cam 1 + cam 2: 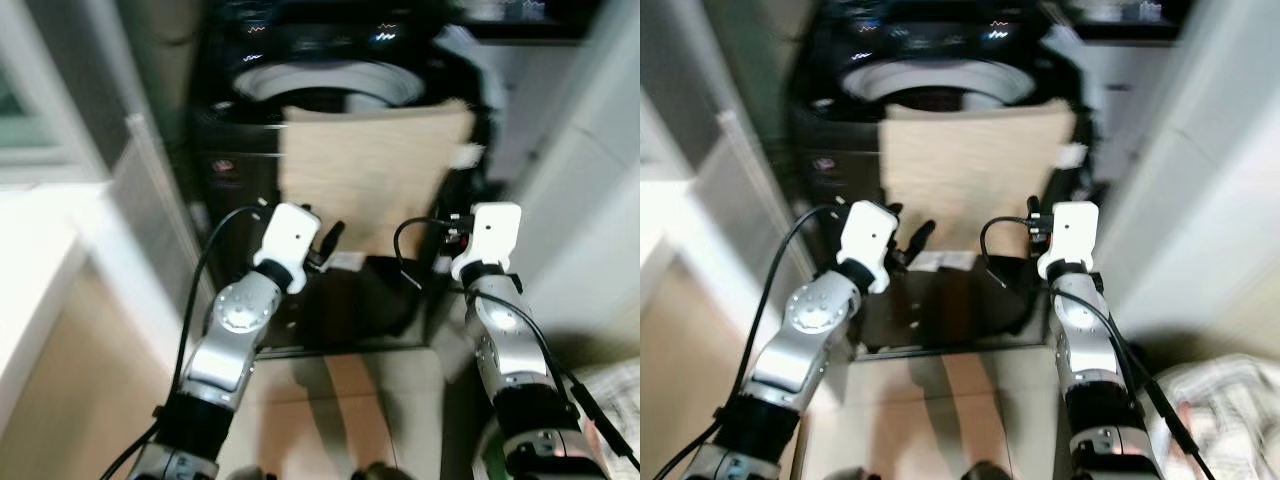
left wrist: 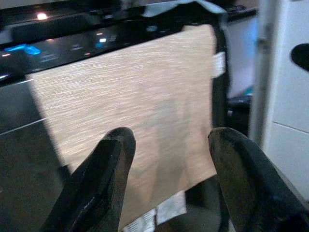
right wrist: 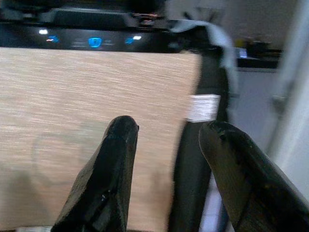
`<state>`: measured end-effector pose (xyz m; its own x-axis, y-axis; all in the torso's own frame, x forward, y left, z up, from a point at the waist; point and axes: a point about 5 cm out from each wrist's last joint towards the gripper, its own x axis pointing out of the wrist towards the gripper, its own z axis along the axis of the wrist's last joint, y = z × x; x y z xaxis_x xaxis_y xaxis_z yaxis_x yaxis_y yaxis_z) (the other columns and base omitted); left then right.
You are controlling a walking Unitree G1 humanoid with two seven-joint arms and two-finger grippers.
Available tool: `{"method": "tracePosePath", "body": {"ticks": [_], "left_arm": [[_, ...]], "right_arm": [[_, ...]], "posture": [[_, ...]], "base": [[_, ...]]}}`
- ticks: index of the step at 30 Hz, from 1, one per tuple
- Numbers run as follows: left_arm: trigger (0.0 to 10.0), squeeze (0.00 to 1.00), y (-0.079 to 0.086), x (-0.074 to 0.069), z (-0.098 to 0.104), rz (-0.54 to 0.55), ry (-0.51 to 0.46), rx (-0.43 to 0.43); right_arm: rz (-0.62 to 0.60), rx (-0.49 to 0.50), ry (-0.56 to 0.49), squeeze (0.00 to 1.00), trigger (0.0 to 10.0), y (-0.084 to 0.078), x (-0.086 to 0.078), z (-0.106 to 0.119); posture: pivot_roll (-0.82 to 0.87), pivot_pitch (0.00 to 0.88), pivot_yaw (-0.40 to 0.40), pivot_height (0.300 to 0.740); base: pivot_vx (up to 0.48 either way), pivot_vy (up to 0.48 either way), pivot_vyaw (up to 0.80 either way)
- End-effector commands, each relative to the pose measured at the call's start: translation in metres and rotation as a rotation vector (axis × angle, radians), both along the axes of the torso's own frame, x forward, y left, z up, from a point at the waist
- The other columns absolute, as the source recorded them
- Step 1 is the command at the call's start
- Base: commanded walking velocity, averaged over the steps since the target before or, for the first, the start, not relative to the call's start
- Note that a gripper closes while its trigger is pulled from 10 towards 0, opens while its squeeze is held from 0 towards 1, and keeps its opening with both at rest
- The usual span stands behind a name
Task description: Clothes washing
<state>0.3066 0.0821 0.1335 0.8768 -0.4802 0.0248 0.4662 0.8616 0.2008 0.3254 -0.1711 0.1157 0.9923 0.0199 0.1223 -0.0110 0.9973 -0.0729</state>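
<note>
A beige woven cloth (image 1: 372, 172) with a small white tag (image 1: 466, 155) on one edge hangs over the front of the black top-loading washing machine (image 1: 330, 90), straight ahead of both our tools. It covers the machine's front from the rim of the round white drum opening (image 1: 325, 82) downward. Lit blue and white indicators glow on the dark control panel (image 3: 91, 41) above the cloth.

Our left tool (image 2: 166, 183) is raised before the lower part of the cloth, its two black fingers spread wide and holding nothing. Our right tool (image 3: 166, 169) sits near the cloth's tagged edge, fingers likewise spread apart and empty. Neither tool touches the fabric.

Below the tools the floor (image 1: 340, 400) is pale tan. A crumpled light-coloured bundle (image 1: 1230, 400) lies beside our right arm, too blurred to identify. A white door panel (image 2: 289, 96) stands beyond the right tool.
</note>
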Motion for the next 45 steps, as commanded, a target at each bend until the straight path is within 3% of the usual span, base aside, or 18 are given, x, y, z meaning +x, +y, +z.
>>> {"method": "tracePosePath", "body": {"ticks": [1,6,7,9,11,13,15,16,19,22,24,28,32,35,37,39,41,45], "left_arm": [[10.0,0.0,-0.006,0.001,0.001,-0.03,-0.004,0.003],[10.0,0.0,-0.008,0.0,-0.003,-0.096,0.018,0.004],[10.0,0.0,0.002,0.003,-0.007,-0.069,0.042,-0.028],[10.0,0.0,0.013,0.002,-0.015,-0.039,0.083,-0.042],[10.0,0.0,0.018,-0.001,-0.023,-0.039,0.124,-0.033],[10.0,0.0,0.017,-0.001,-0.026,-0.045,0.137,-0.042],[10.0,0.0,0.021,0.005,-0.028,0.013,0.254,-0.287],[10.0,0.0,0.03,0.006,-0.032,0.043,0.257,-0.338],[10.0,0.0,0.029,-0.003,-0.036,-0.011,0.223,-0.262],[10.0,0.0,0.024,-0.001,-0.032,-0.052,0.18,-0.183],[10.0,0.0,0.023,0.001,-0.027,-0.083,0.162,-0.179],[10.0,0.0,0.012,-0.002,-0.021,-0.182,0.131,-0.182],[10.0,0.0,0.006,-0.001,-0.019,-0.2,0.122,-0.175],[10.0,0.0,0.008,0.002,-0.019,-0.189,0.12,-0.157],[10.0,0.0,0.008,0.005,-0.019,-0.165,0.096,-0.086],[10.0,0.0,0.008,0.006,-0.016,-0.162,0.088,-0.096],[10.0,0.0,0.01,0.008,-0.007,-0.116,0.06,-0.187],[10.0,0.0,0.001,0.007,-0.008,-0.083,0.071,-0.174]], "right_arm": [[-0.017,0.009,0.014,0.0,10.0,-0.007,-0.002,-0.004],[-0.042,0.035,-0.023,0.0,10.0,-0.01,-0.005,-0.001],[-0.141,0.081,-0.057,0.0,10.0,-0.025,-0.014,0.0],[-0.153,0.064,-0.02,0.0,10.0,-0.033,-0.031,-0.014],[-0.154,0.023,0.04,0.0,10.0,-0.038,-0.054,-0.034],[-0.148,0.024,0.035,0.0,10.0,-0.034,-0.059,-0.034],[-0.149,0.036,0.0,0.0,10.0,-0.031,-0.057,-0.026],[-0.175,0.054,-0.008,0.0,10.0,-0.035,-0.057,-0.024],[-0.174,0.042,-0.01,0.0,10.0,-0.035,-0.061,-0.024],[-0.187,0.049,0.001,0.0,10.0,-0.036,-0.064,-0.026],[-0.189,0.051,0.003,0.0,10.0,-0.037,-0.065,-0.027],[-0.2,0.052,0.002,0.0,10.0,-0.039,-0.064,-0.027],[-0.194,0.055,0.022,0.0,10.0,-0.04,-0.061,-0.028],[-0.237,0.159,0.141,0.0,10.0,-0.051,-0.041,-0.035],[-0.27,0.093,0.095,0.0,10.0,-0.062,-0.028,-0.022],[-0.26,0.049,0.079,0.0,10.0,-0.06,-0.025,-0.016],[-0.2,-0.02,0.09,0.0,10.0,-0.045,-0.022,-0.019],[-0.153,0.009,0.069,0.0,10.0,-0.035,-0.017,-0.014]], "posture": [[-0.14,0.0,0.001,0.724],[-0.14,0.0,0.016,0.724],[-0.14,0.0,0.016,0.724],[-0.15,0.0,0.023,0.724],[-0.16,0.0,0.038,0.724],[-0.18,0.0,0.05,0.724],[-0.19,0.0,0.056,0.724],[-0.2,0.0,0.062,0.724],[-0.2,0.0,0.063,0.724],[-0.21,0.0,0.068,0.724],[-0.22,0.0,0.072,0.724],[-0.23,0.0,0.086,0.724],[-0.24,0.0,0.095,0.724],[-0.24,0.0,0.096,0.724],[-0.23,0.0,0.093,0.724],[-0.22,0.0,0.089,0.724],[-0.21,0.0,0.078,0.724],[-0.21,0.0,0.072,0.724]], "base": [[0.0,0.0,-0.74],[0.0,0.0,-0.74],[0.0,0.0,-0.73],[0.0,0.0,-0.73],[0.0,0.0,-0.73],[0.0,0.0,-0.75],[0.0,0.0,-0.75],[0.0,0.0,-0.76],[0.0,0.0,-0.76],[0.0,0.0,-0.76],[0.0,-0.24,-0.76],[0.0,-0.478,-0.75],[0.0,-0.116,-0.75],[0.0,0.0,0.0],[0.0,0.0,0.0],[0.0,0.0,0.0],[0.309,0.0,0.0],[0.48,0.0,0.0]]}}
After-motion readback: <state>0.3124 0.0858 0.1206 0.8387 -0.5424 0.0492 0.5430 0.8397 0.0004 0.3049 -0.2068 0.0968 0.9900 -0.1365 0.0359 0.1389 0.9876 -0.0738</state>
